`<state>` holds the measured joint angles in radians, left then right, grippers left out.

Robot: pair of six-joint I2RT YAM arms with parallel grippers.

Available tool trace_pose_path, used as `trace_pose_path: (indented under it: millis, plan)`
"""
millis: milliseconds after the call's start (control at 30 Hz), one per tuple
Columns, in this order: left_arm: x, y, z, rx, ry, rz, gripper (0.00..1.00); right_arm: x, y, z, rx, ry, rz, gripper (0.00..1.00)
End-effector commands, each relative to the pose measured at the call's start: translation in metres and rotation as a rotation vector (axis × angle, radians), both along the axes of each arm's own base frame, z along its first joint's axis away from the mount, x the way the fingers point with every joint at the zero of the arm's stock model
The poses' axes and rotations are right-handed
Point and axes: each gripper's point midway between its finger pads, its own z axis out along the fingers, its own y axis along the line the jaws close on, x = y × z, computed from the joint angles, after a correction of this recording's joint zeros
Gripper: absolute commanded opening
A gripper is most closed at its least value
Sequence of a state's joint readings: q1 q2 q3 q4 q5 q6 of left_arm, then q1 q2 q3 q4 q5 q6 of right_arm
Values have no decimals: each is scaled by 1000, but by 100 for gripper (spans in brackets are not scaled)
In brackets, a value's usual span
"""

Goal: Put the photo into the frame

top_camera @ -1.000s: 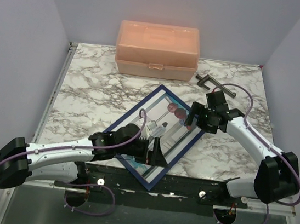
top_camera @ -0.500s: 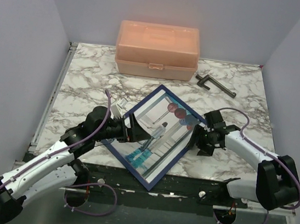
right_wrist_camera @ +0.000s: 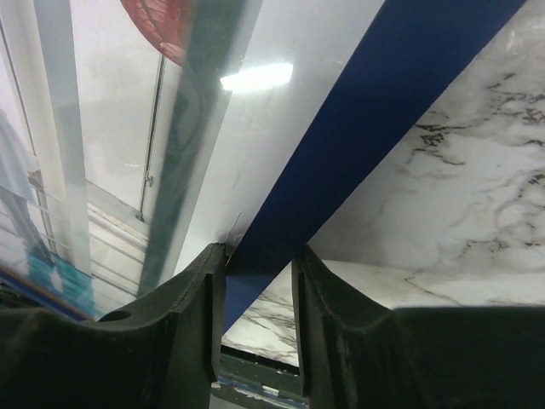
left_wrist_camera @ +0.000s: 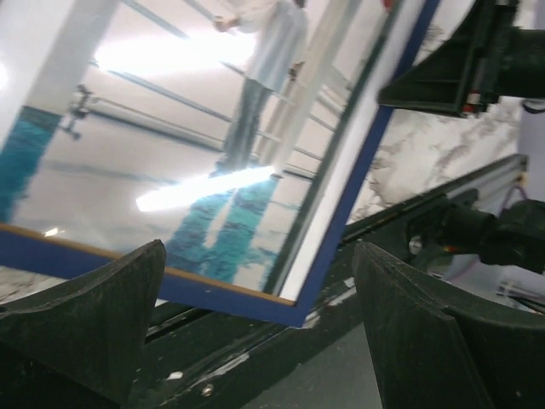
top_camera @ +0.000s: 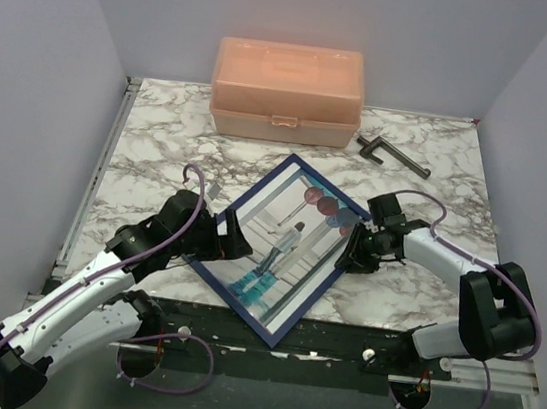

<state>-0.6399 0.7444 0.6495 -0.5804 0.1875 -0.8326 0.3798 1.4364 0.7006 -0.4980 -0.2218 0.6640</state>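
The photo (left_wrist_camera: 170,128) lies in the frame (right_wrist_camera: 383,111), between our grippers.
Our left gripper (left_wrist_camera: 255,273) gapes wide above the frame's left side; the right gripper (right_wrist_camera: 260,256) straddles the frame's edge narrowly, likely to steady it, though we cannot tell if it bites.

The left claw (top_camera: 232,238) has pulled back from over the lower middle of the frame (top_camera: 306,305) to its left edge. Its arm is now folded toward the picture's lower left. The right claw (top_camera: 347,257) has dropped from above the frame's upper right to its right edge, fingers drawn closer together astride the blue border.
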Motion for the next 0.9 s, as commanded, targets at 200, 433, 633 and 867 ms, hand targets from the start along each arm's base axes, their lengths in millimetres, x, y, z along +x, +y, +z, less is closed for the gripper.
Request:
trace_pose_path:
  millis: [200, 433, 633, 867]
  plan:
    - [16, 56, -18, 268, 15, 160, 94, 35, -21, -11, -190, -77, 78, 13]
    - [24, 73, -48, 292, 115, 220, 94, 70, -37, -3, -356, -111, 161, 1]
    - [33, 86, -72, 319, 191, 278, 94, 97, -47, 0, -453, -151, 172, 2]
    - [47, 95, -93, 368, 235, 322, 94, 102, -20, 6, -324, -122, 145, 49]
